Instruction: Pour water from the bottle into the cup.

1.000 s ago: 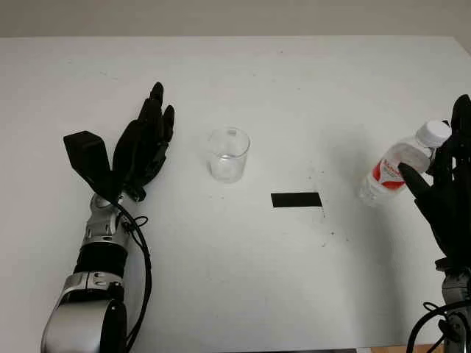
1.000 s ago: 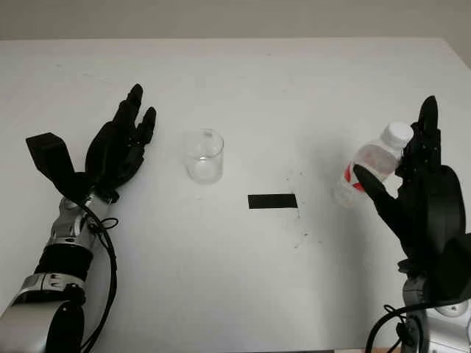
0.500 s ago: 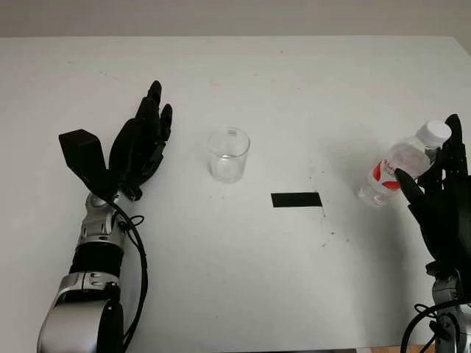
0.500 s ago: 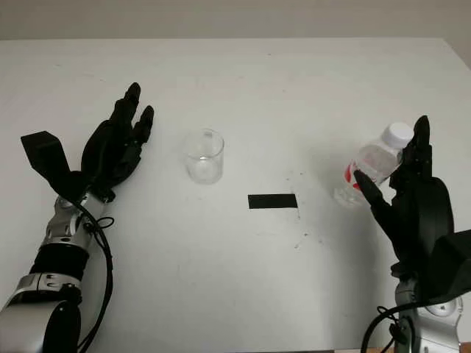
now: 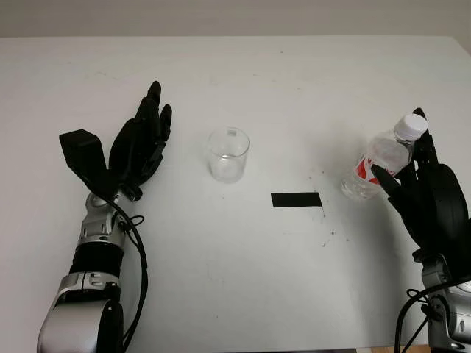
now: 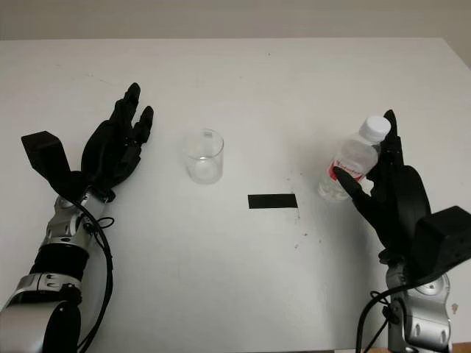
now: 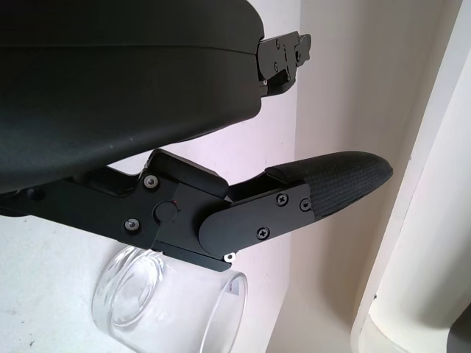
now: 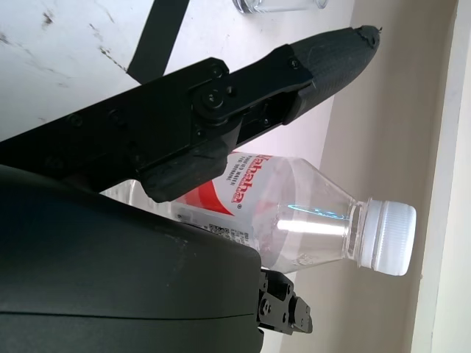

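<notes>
A clear plastic water bottle with a white cap and red label stands at the right of the white table. My right hand is against it, with the thumb across the label and the straight fingers behind the neck. That hand is open, not curled around the bottle. An empty clear cup stands upright near the table's middle. My left hand is open just left of the cup and apart from it.
A black strip of tape lies flat on the table between the cup and the bottle. The table's right edge runs well to the right of the bottle.
My right hand has moved left and down to the bottle, and the bottle has shifted a little left with it. The left hand and the cup have stayed in place.
</notes>
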